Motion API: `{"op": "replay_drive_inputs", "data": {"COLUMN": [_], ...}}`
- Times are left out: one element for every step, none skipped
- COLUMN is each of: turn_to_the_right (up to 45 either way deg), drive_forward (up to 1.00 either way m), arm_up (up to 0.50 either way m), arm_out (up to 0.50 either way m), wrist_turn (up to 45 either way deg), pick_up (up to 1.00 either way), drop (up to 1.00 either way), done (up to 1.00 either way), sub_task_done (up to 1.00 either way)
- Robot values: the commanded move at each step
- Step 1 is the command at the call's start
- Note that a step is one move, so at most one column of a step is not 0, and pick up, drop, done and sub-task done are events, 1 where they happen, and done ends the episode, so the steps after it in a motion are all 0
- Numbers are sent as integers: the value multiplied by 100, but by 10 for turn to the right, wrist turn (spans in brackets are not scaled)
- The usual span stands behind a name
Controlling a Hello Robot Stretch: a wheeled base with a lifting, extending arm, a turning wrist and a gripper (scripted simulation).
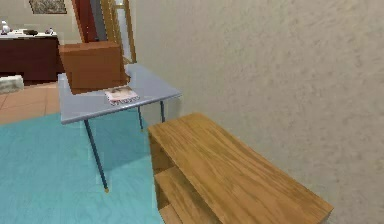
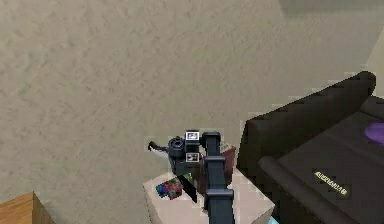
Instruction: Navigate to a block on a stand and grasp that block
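A: Where's the gripper (image 2: 157,148)?

B: In the arm side view, at the far end of the dark arm (image 2: 218,185). Its thin fingers (image 2: 153,147) point toward that view's left, with the beige wall (image 2: 100,80) behind them.

A: Spread or pressed together?

B: I can't tell, and I can't tell whether it holds anything either.

A: And the block?

B: A small many-coloured thing (image 2: 171,188) lies on a pale stand (image 2: 158,206), just below the gripper in the picture and just left of the arm. I can't say whether the gripper is over it, beside it or touching it.

A: What's around the stand?

B: A dark reddish thing (image 2: 233,162) sits just right of the arm, and a big black piece of furniture (image 2: 310,140) is further right. There's a wooden corner (image 2: 18,210) at the bottom left.

A: And ahead?

B: In the forward view a wooden shelf (image 1: 235,160) stands close by along the wall. Beyond it is a blue-grey table (image 1: 85,105) on thin legs with a magazine (image 1: 122,96) lying on top. A brown boxy thing (image 1: 92,65) is at its far side, and a teal rug (image 1: 45,170) lies underneath.
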Motion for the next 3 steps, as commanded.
{"op": "replay_drive_inputs", "data": {"turn_to_the_right": [0, 0, 0], "drive_forward": [0, 0, 0], "arm_up": [-30, 0, 10], "arm_out": [0, 0, 0], "wrist_turn": [0, 0, 0], "pick_up": [0, 100, 0], "drop": [0, 0, 0], "done": [0, 0, 0], "sub_task_done": [0, 0, 0]}}
